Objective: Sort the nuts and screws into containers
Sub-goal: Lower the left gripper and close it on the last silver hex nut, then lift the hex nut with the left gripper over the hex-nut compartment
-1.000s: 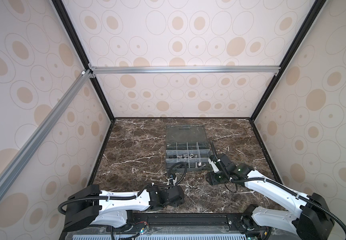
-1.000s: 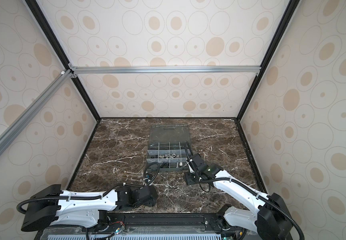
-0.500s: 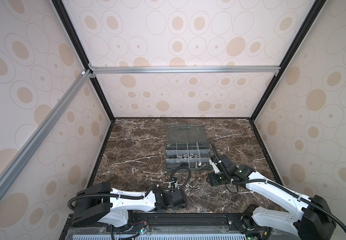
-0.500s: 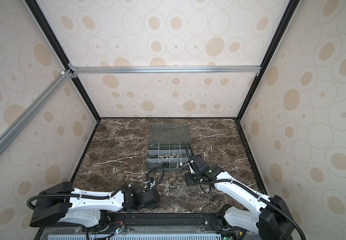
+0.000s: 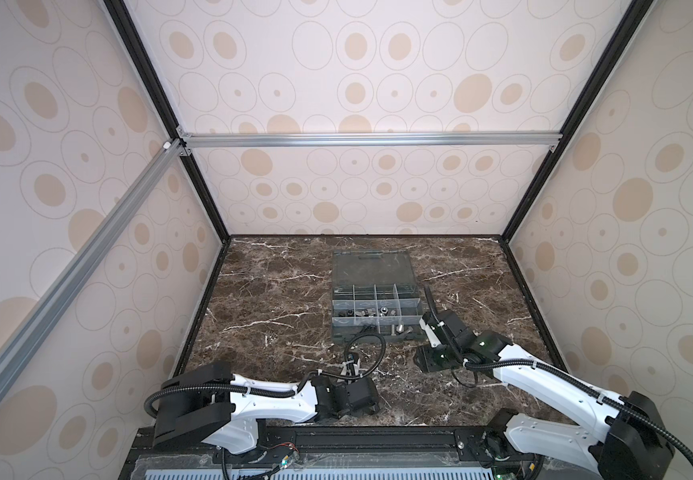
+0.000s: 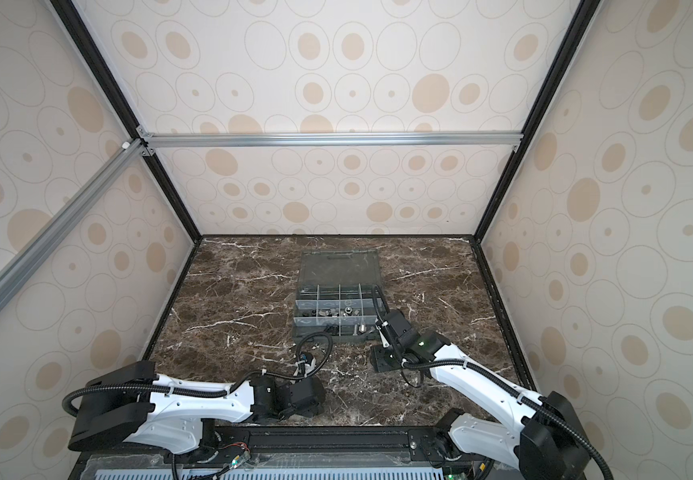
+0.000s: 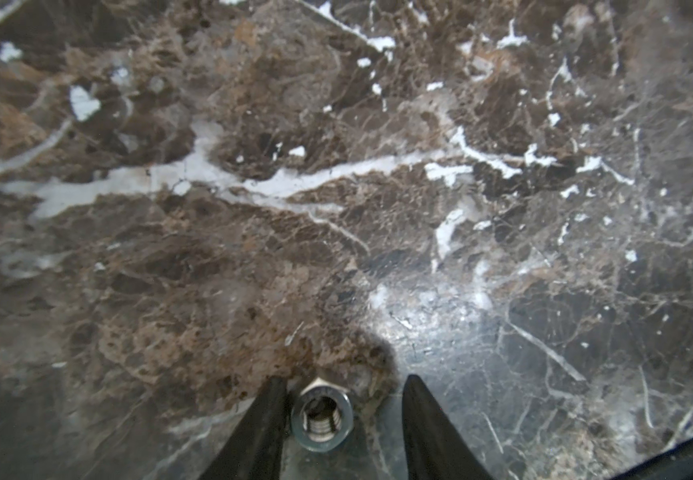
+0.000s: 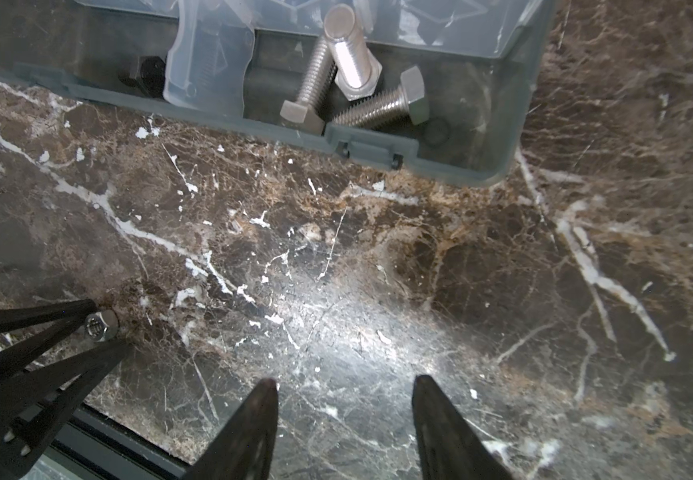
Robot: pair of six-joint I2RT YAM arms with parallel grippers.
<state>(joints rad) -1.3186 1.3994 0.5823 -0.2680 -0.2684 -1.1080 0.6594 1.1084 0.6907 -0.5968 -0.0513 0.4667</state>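
The left arm's jaws stand apart and straddle a small silver hex nut (image 7: 322, 419), which lies flat on the brown marble bench (image 7: 378, 166) with its threaded bore pointing up. The nut is off-centre in the gap. One black fingertip (image 7: 267, 415) is touching or just beside it, while the other fingertip (image 7: 423, 419) stands clear, with bare bench between it and the nut. Nothing is clamped. A closing stroke would likely push the nut sideways until the far fingertip meets it. A flat nut has no long axis to line up with, so what matters is whether the tips sit low enough to catch its thin wall.

The right wrist view shows the same nut (image 8: 101, 326) between those tips. The right arm's jaws are also apart, with nothing between them, over bare bench. The nut lies well off to their side, so the left arm is the nearer one.

Farther out is the dark grey plastic organizer box (image 8: 211, 118). Its near corner compartment holds three silver hex-head screws (image 8: 353, 66).
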